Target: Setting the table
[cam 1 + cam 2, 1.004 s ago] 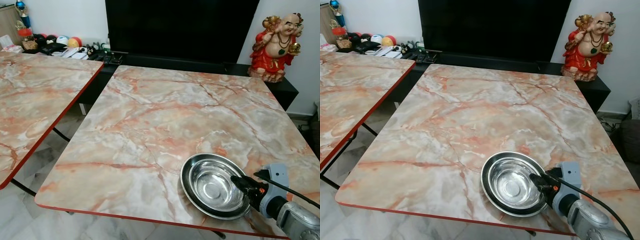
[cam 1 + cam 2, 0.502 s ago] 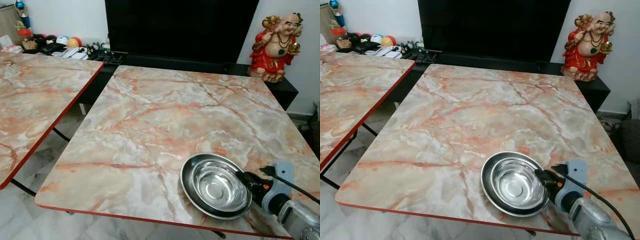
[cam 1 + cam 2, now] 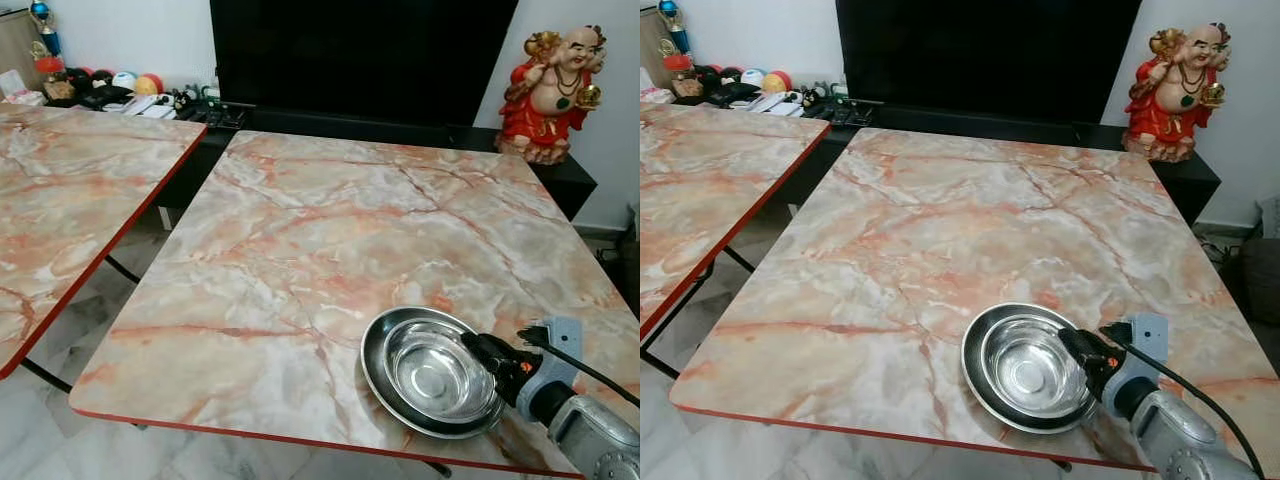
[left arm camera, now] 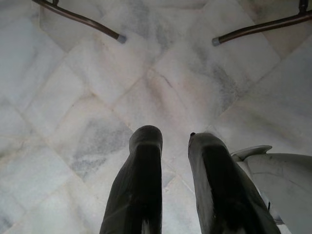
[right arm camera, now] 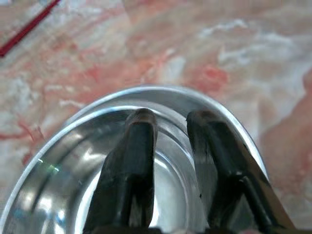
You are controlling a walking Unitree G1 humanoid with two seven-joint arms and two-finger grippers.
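The right arm (image 3: pixel 600 445) is silver metal with a round screw-ringed joint, a pale blue-grey block at the wrist, a black cable, and an orange mark. Both grippers' fingers (image 4: pixel 139 185) are long, black and round-tipped.

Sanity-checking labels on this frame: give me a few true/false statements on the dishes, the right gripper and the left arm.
1. A shiny steel bowl sits inside a wider round steel plate. True.
2. The dishes stand at the marble-patterned table's far edge. False: near edge, right side.
3. The right gripper is over the bowl's rim, fingers apart. True.
4. The left gripper holds a spoon. False: empty, pointing at the tiled floor.
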